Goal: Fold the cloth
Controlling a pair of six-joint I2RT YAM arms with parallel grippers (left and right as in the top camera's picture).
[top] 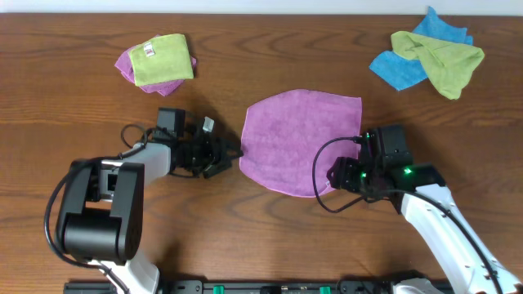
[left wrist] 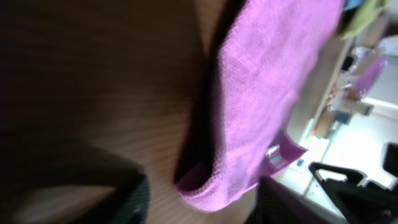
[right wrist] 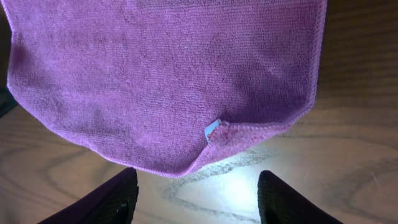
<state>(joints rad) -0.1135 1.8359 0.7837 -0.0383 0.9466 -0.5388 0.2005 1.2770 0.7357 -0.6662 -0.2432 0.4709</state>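
The cloth point(top: 301, 140) is a lilac-purple towel lying spread and flat in the middle of the wooden table. My left gripper point(top: 226, 155) sits low at the cloth's left edge. In the left wrist view the cloth's point(left wrist: 261, 93) raised hem lies between the parted fingers point(left wrist: 134, 199) of my left gripper point(left wrist: 205, 210), not pinched. My right gripper point(top: 339, 174) is at the near right edge. In the right wrist view my right gripper point(right wrist: 196, 200) stands open just short of the cloth's point(right wrist: 161, 81) hem, where a small white tag point(right wrist: 212, 130) shows. Bare wood lies between its fingers point(right wrist: 283, 199).
A lime-green cloth point(top: 162, 57) lies on a small folded purple cloth point(top: 125, 64) at the back left. Blue point(top: 400, 69) and green point(top: 445, 59) cloths are piled at the back right. Cables trail from both arms onto the table's near side.
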